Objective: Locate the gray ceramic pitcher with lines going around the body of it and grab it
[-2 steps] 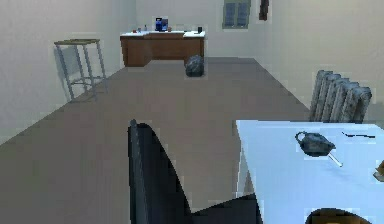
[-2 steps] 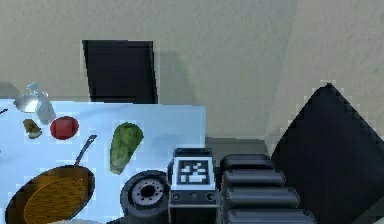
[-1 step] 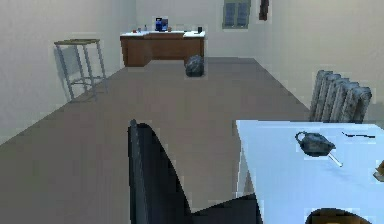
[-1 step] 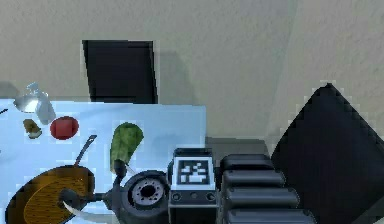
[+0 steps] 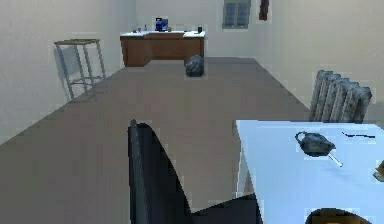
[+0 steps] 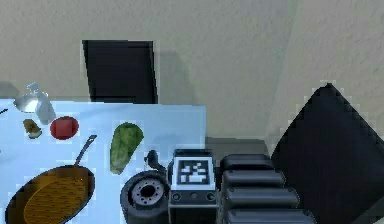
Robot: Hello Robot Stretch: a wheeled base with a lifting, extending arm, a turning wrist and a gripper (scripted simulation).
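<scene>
1. Gripper (image 6: 150, 172) lower centre of arm side view, over white table (image 6: 175, 128); can't tell if it holds anything.
2. Pale gray jug-like thing (image 6: 35, 103) upper left, on table; can't confirm it's the pitcher.
3. Pan (image 6: 60, 192) lower left.

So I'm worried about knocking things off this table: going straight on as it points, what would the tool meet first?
From the tool, the line looks free over the white table, just right of the green leafy thing; beyond the far edge stands a dark chair. Depth unclear.
</scene>
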